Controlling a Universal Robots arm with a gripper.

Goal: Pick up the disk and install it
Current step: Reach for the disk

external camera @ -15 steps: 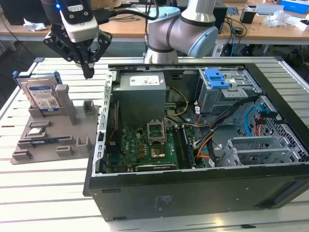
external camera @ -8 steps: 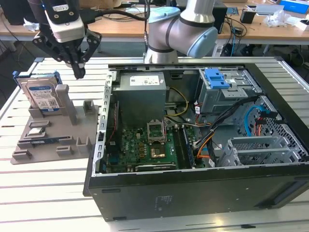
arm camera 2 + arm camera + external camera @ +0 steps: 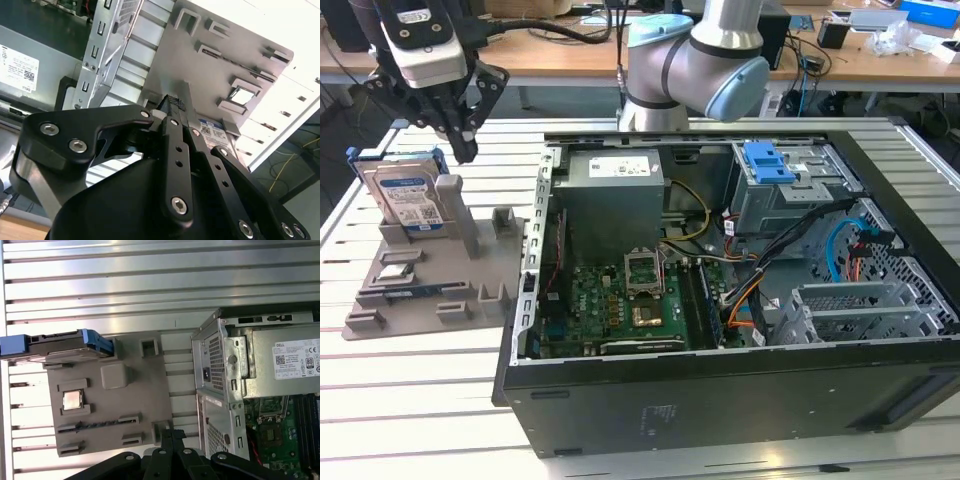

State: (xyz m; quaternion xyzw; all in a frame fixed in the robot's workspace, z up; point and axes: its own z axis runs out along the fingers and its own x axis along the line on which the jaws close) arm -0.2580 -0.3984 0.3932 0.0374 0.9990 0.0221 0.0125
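Exterior view has my pincer (image 3: 466, 150) hanging over the grey holder's (image 3: 420, 305) far edge, fingers pressed together on nothing. It is just beside the disk (image 3: 408, 200), which stands on edge in the slot at the holder's far corner, toward the exterior view's left. Other pockets of that holder carry a processor chip (image 3: 73, 400) and a memory stick (image 3: 95, 425) in the first wrist view, while the open computer case (image 3: 720, 400) contains its power supply (image 3: 615, 195) and motherboard (image 3: 630, 300).

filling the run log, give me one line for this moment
gripper: shut, empty, over grey holder | disk: upright in holder, untouched | pc case: open, disk not installed
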